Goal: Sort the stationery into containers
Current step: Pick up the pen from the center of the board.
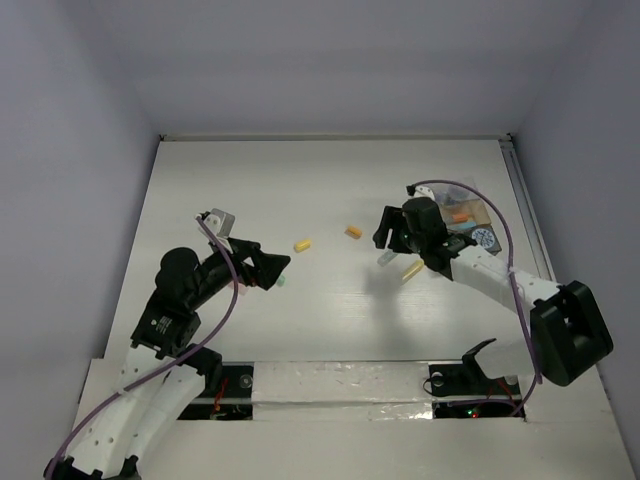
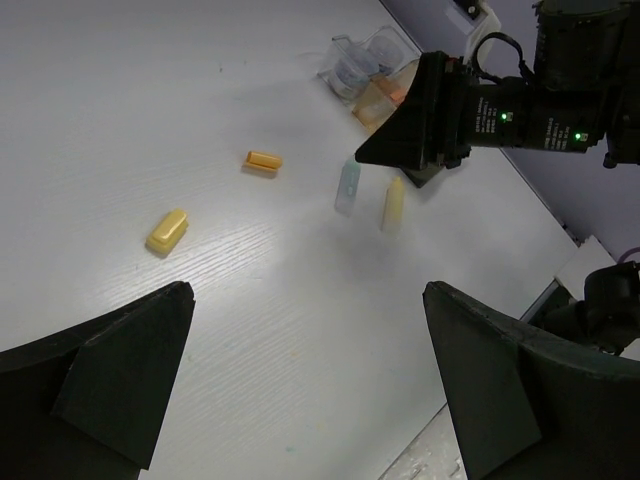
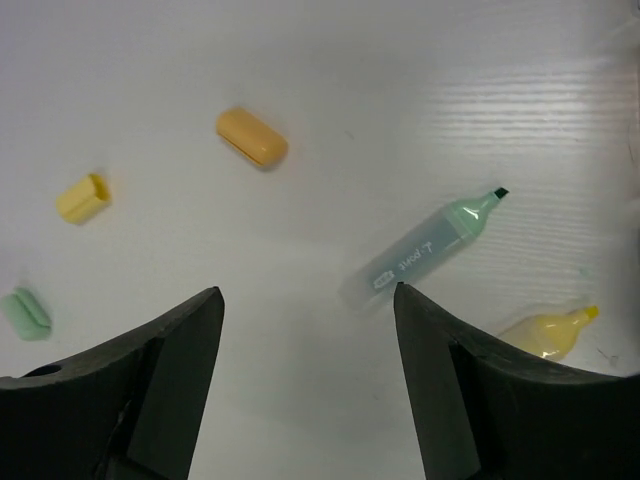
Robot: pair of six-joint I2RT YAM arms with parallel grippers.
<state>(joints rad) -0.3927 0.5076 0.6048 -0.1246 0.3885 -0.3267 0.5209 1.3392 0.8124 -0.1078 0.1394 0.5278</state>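
A grey-green pen [image 3: 430, 247] lies uncapped on the white table, just beyond my right fingertip; it also shows in the top view [image 1: 385, 260]. A yellow pen [image 3: 545, 333] lies to its right. An orange cap [image 3: 252, 135], a yellow cap [image 3: 83, 197] and a green cap [image 3: 25, 313] lie farther out. My right gripper [image 3: 307, 293] is open and empty above the table. My left gripper [image 2: 308, 290] is open and empty over the table, facing the yellow cap [image 2: 167, 230] and orange cap [image 2: 263, 160]. The containers [image 1: 468, 218] stand at the right.
The containers [image 2: 370, 70] hold tape rolls and orange pieces, right behind my right gripper [image 1: 383, 240]. My left gripper [image 1: 278, 270] sits left of centre. White walls enclose the table on the left, back and right.
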